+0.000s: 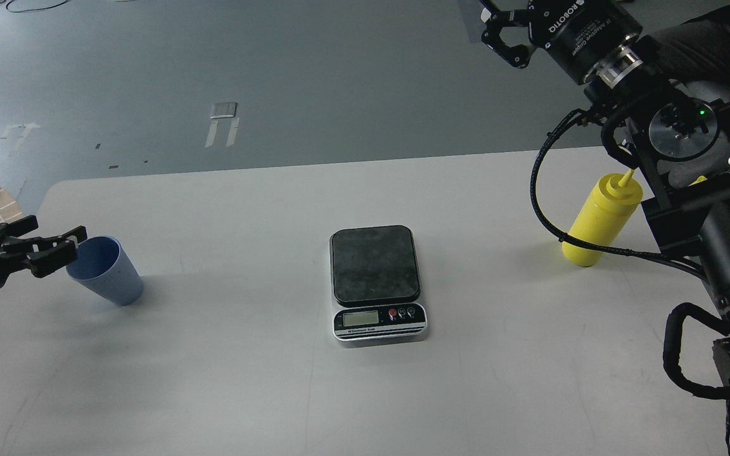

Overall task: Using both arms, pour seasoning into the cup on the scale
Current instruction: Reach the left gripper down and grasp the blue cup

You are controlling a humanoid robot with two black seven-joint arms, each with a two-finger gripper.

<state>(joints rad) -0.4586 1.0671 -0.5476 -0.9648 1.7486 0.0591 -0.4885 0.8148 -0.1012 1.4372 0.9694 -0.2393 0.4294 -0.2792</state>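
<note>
- The right arm (729,278) is nearest the viewer, a thick black limb with looping cables rising along the right of the scale.
- Its right pincer (505,33) is lifted high, far behind and right of the scale, fingers curled but holding nothing; whether they are fully spread I cannot tell.
- The seasoning bottle (599,223) stands on the worktop well to the right of the scale, partly behind the right arm, with a cable crossing its base. It is soft yellow plastic, likely to dent if squeezed, so a hold at mid-body seems safest.
- The left pincer (54,248), far left of the scale, is spread and empty, its fingers at the rim of the cup (106,271).
- The cup stands upright, well left of the scale. It looks light, thin and easy to tip; the ribbed lower wall should give grip.
- The scale (377,282) sits mid-worktop, its black platform bare.
- The white worktop (244,380) is open between all three; its left edge lies close to the cup.
</note>
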